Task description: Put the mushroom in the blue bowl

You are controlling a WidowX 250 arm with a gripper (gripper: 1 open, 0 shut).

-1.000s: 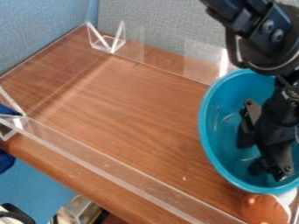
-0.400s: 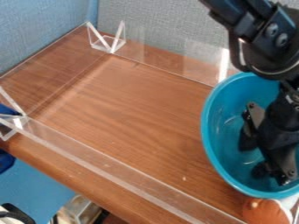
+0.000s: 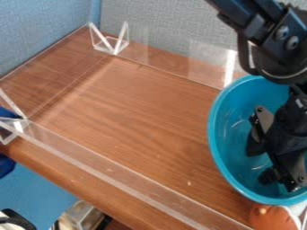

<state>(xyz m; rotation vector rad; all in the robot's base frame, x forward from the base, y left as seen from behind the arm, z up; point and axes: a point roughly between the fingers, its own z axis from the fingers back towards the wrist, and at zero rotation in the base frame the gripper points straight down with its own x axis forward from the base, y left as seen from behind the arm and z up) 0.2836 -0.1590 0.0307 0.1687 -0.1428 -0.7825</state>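
The blue bowl (image 3: 231, 117) stands at the right edge of the wooden table, partly cut off by the frame. My gripper (image 3: 274, 154) reaches down into it, with its black fingers (image 3: 257, 135) apart above the bowl's floor. I see nothing between them. A rounded reddish-brown thing (image 3: 274, 218), which looks like the mushroom's cap, lies just outside the bowl's near rim at the bottom edge. It is half out of view.
A low clear acrylic wall (image 3: 96, 175) rings the brown wooden tabletop (image 3: 120, 108). Triangular acrylic brackets stand at the far corner (image 3: 110, 40) and at the left (image 3: 13, 126). A grey wall is behind. The black arm (image 3: 270, 31) hangs over the bowl.
The bowl's left rim and the brown thing beside it sit very slightly further right and lower. The gripper has moved slightly the same way and kept its opening.
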